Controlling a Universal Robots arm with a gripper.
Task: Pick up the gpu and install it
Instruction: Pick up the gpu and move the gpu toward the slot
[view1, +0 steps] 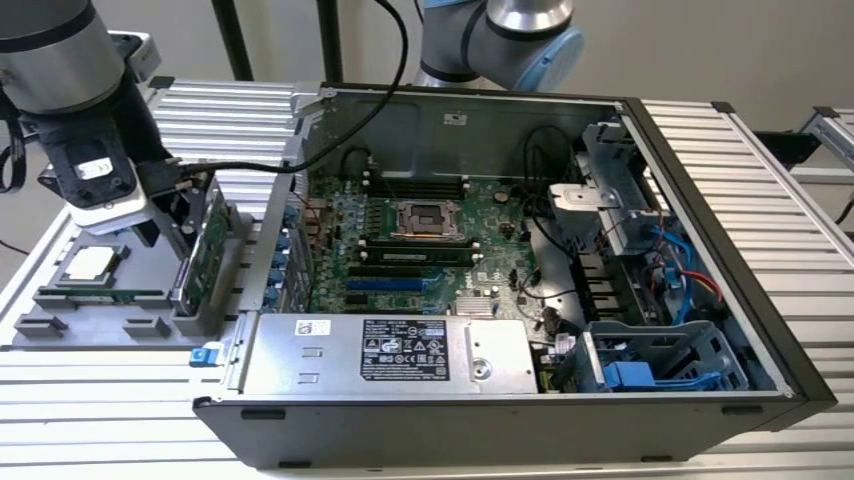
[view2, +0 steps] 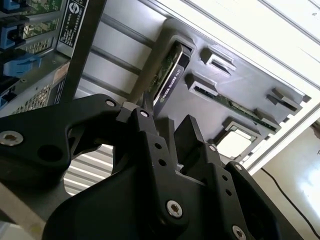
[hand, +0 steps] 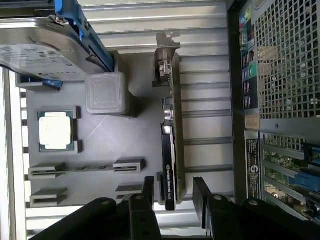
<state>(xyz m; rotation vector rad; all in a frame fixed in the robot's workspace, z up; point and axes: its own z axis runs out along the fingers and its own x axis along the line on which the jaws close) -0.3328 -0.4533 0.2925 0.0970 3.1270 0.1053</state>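
The gpu (view1: 200, 250) stands on edge in a slot of the grey parts tray (view1: 80, 335), just outside the open computer case on the exterior view's left. Its green board faces the case, and its silver bracket (hand: 166, 60) is at the far end. My gripper (view1: 167, 215) hangs right over it. In the first wrist view the gripper (hand: 174, 195) is open, with one black finger on each side of the gpu (hand: 170, 165) and a small gap at each side. The second wrist view shows the gripper (view2: 167, 132) over the gpu, hiding its bracket end.
The tray also holds a processor (hand: 56, 131), a memory stick (hand: 75, 169) and a silver hard drive with blue rails (hand: 45, 47). The open case (view1: 534, 400) shows its motherboard (view1: 414, 250) with blue expansion slots (view1: 387, 285), a power supply (view1: 387, 355) and drive cages (view1: 654, 365).
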